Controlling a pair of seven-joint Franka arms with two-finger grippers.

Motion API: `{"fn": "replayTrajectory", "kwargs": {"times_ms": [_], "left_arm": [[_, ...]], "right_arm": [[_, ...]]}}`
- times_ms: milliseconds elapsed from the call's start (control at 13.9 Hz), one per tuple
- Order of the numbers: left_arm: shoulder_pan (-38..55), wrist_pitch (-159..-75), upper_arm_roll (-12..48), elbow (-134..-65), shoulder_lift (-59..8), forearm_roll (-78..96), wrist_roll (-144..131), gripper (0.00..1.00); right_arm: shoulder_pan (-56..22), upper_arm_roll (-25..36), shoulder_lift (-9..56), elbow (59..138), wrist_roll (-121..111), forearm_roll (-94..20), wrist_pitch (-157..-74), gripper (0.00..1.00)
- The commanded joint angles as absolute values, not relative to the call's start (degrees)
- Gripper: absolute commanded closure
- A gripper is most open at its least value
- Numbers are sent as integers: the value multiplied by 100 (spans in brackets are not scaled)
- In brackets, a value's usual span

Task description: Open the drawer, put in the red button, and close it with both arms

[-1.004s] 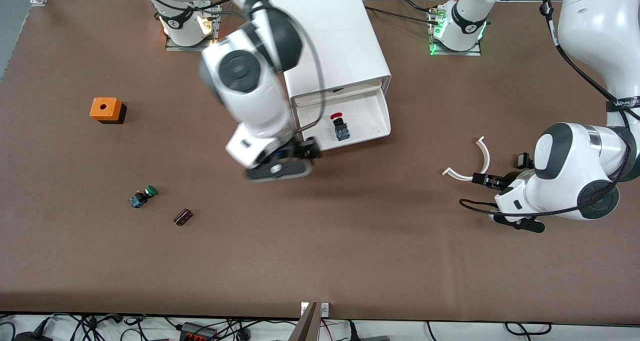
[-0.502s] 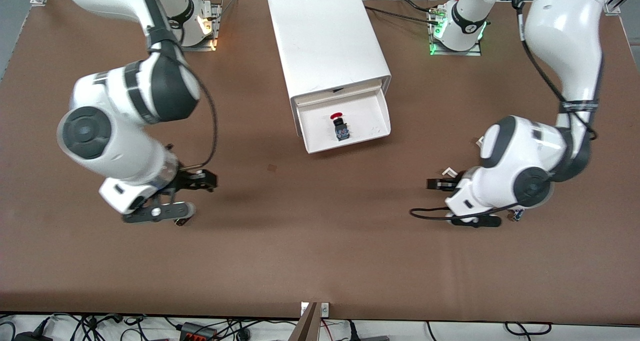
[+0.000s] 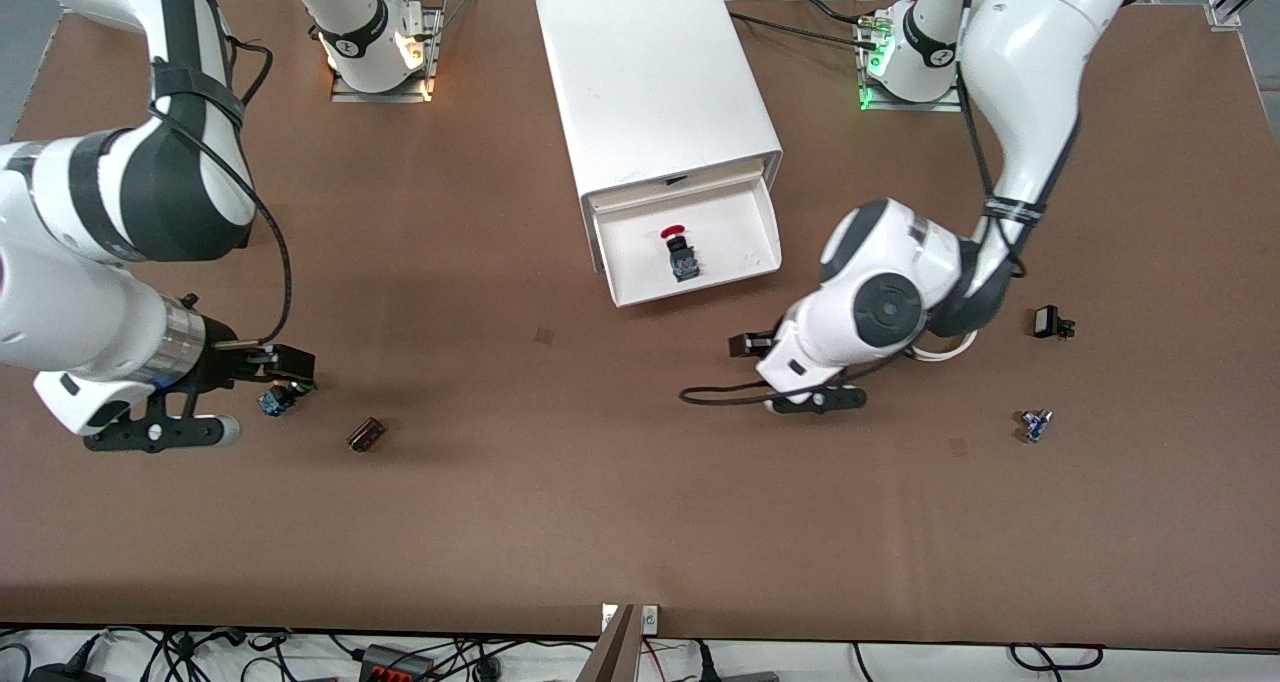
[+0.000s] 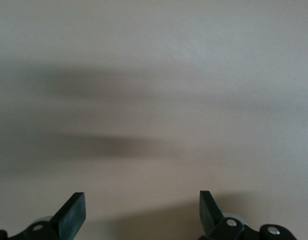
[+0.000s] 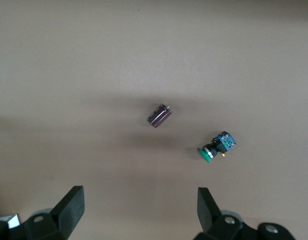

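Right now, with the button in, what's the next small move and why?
Probably bring the left end effector to the open drawer's front edge, since the red button already lies inside. The right end effector, open over the green button, should follow.

You see two glossy white arms, the left arm (image 3: 1020, 92) and right arm (image 3: 110, 202), with rounded housings, dark grey joint caps and black bands. Black cables loop along each forearm. Each black tool has two angular fingers (image 4: 74, 212) on screwed mounts.

Green-capped button (image 3: 280, 398), dark cylinder (image 3: 365, 434) beside it — small black part (image 3: 1048, 322), tiny blue part (image 3: 1034, 423)
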State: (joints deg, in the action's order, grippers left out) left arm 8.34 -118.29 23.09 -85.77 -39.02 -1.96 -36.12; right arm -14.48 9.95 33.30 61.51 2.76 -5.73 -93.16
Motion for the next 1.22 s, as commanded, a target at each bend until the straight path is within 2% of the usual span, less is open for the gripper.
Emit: {"fn": "replayTrajectory", "kwargs": {"times_ms": [0,215,574,861,1148], "left_arm": [[1097,-11945,2355,-8719,-3823,-167,-4069,0],[1178,-11936,2512,-8929,-3744,-167,-4359,0],[1107,-11936,2979,-9499,-3525,-167,-4868,0],[1072,-11883,3190,-9983,-3244,-167,-5044,0],[757,-11514,3752,-10037,-3208,-158,-5185,0]], "right_arm": [[-1389,949,2892,6399,159,-527,-9203,0],[-1231,958,2638,6459,193,-475,-8833,0],[-871,870,2084,6995,167,-501,-9035,0],[-107,404,1732,7374,-280,-466,-9149,0],[88,413,1556,7629,-501,-422,-9132,0]]}}
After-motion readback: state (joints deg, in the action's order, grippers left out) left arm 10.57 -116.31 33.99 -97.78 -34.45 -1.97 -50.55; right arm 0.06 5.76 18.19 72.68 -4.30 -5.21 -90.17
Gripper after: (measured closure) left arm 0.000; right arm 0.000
